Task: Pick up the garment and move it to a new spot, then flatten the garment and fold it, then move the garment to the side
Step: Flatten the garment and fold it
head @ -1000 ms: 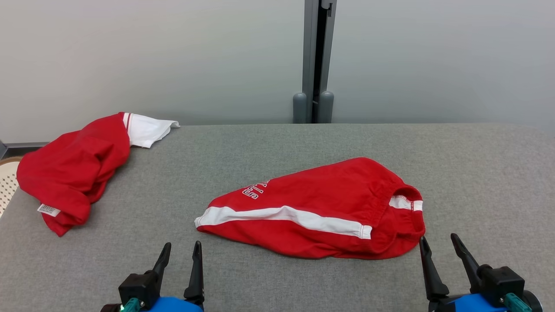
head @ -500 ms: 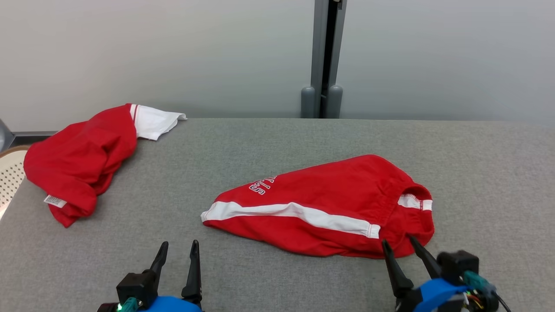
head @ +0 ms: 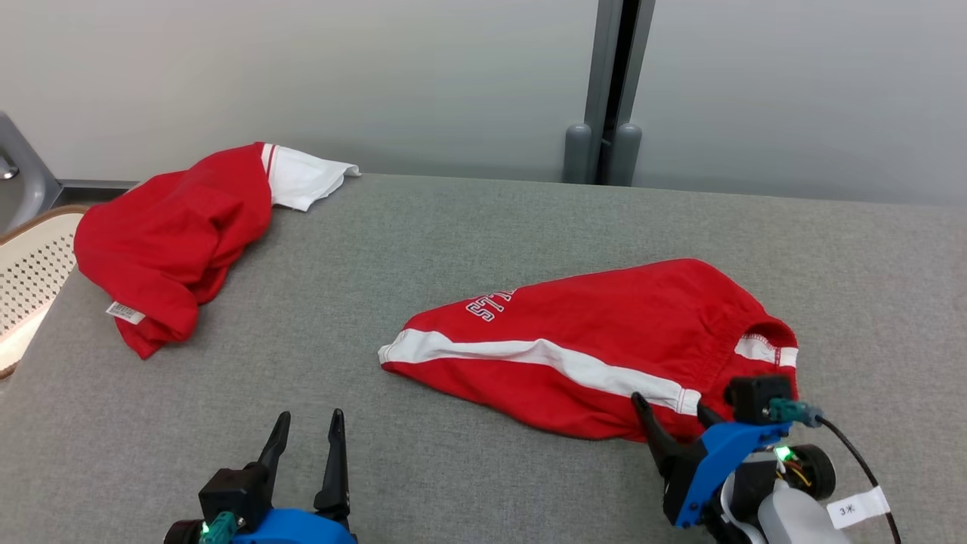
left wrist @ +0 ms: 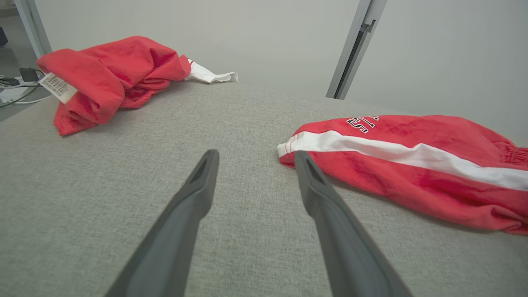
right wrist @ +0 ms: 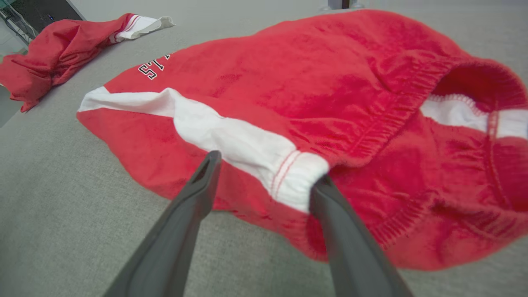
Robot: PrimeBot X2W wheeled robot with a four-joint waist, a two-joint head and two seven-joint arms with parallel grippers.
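Observation:
The garment [head: 589, 332] is a pair of red shorts with a white side stripe and white lettering, lying crumpled in the middle of the grey table [head: 453, 227]. Its elastic waistband faces right. My right gripper [head: 671, 408] is open at the shorts' near edge by the waistband. In the right wrist view, that gripper [right wrist: 268, 169] has its jaws either side of the stripe's end on the garment [right wrist: 288, 82]. My left gripper [head: 310, 417] stands open over bare table at the lower left. In the left wrist view, that gripper [left wrist: 255, 153] is well short of the shorts' leg hem [left wrist: 412, 165] and to the left of it.
A second red garment [head: 174, 242] with a white sleeve and a label lies bunched at the table's far left corner. A white perforated basket [head: 30, 272] sits past the left edge. A grey post [head: 608, 91] stands behind the table against the pale wall.
The head camera has turned, shifting the whole picture. My right gripper has moved forward and left up to the shorts' waistband edge, still open. The left gripper has stayed in place.

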